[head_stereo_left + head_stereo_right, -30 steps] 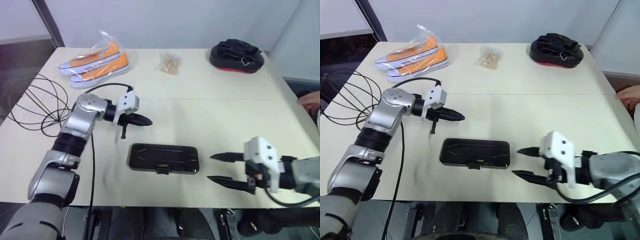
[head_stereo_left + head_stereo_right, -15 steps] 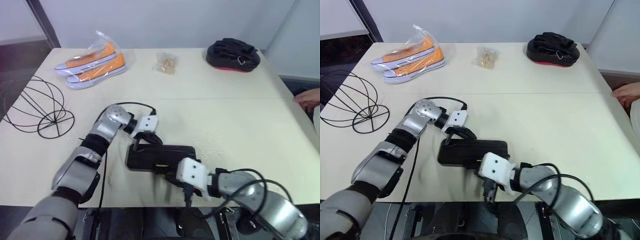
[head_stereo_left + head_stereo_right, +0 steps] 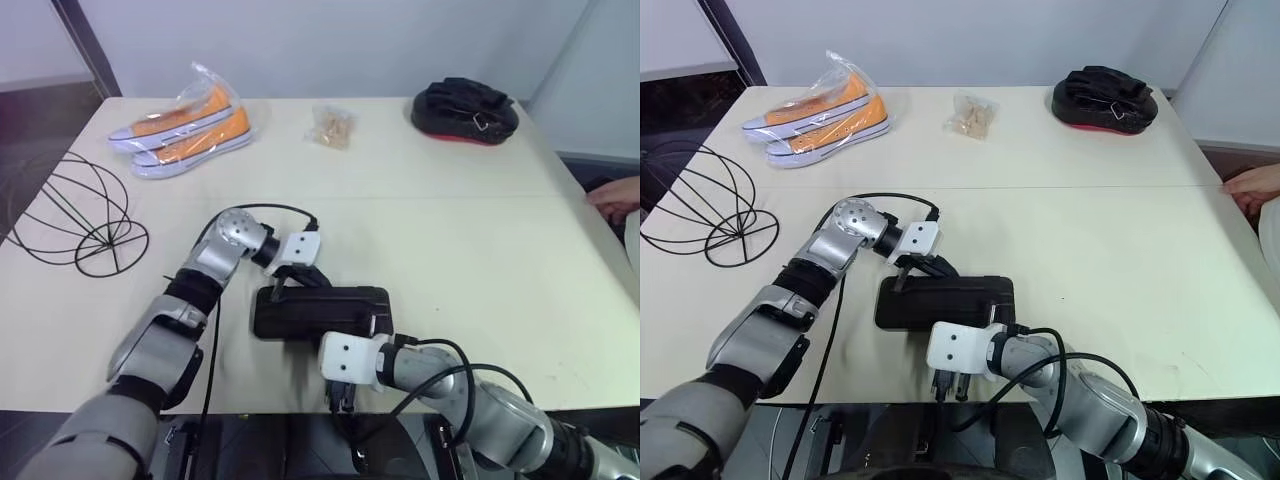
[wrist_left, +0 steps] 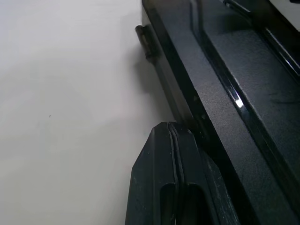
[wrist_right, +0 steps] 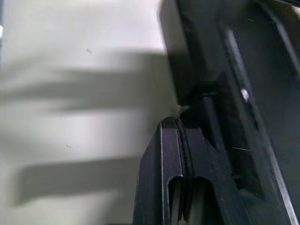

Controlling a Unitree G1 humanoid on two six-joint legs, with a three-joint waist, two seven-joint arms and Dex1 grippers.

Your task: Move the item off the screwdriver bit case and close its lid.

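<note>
Wire globe (image 3: pixel 75 215): lies on the table (image 3: pixel 450 240) at the far left, well apart from the case. In place across all pictures; first half of the task judged done.

Bit case (image 3: pixel 320 312): near middle of the table, lid (image 3: pixel 945 298) down flat over the tray. Position unchanged from a second ago. Whether the latch has caught cannot be told.

Left claw (image 3: pixel 312 279): clenched, nothing grasped. A second ago it hung above the table to the far left of the case; now its tip sits at the case's far left edge, touching or just beside the rim, as the left wrist view (image 4: pixel 161 136) shows.

Right claw (image 5: pixel 176 124): clenched, nothing grasped. A second ago it stood spread, to the right of the case; now it is pressed shut and has swung in to the case's near edge, its tip beside the latch tab (image 5: pixel 202 89).

Meaning: both arms bracket the case from opposite edges. Judged as the closing step, far side steadied while the near side is pressed to seat the latch.

Other stock: bagged orange shoes (image 3: pixel 185 120), small bag (image 3: pixel 333 125), black-and-red pouch (image 3: pixel 468 108), all along the far edge, untouched.
</note>
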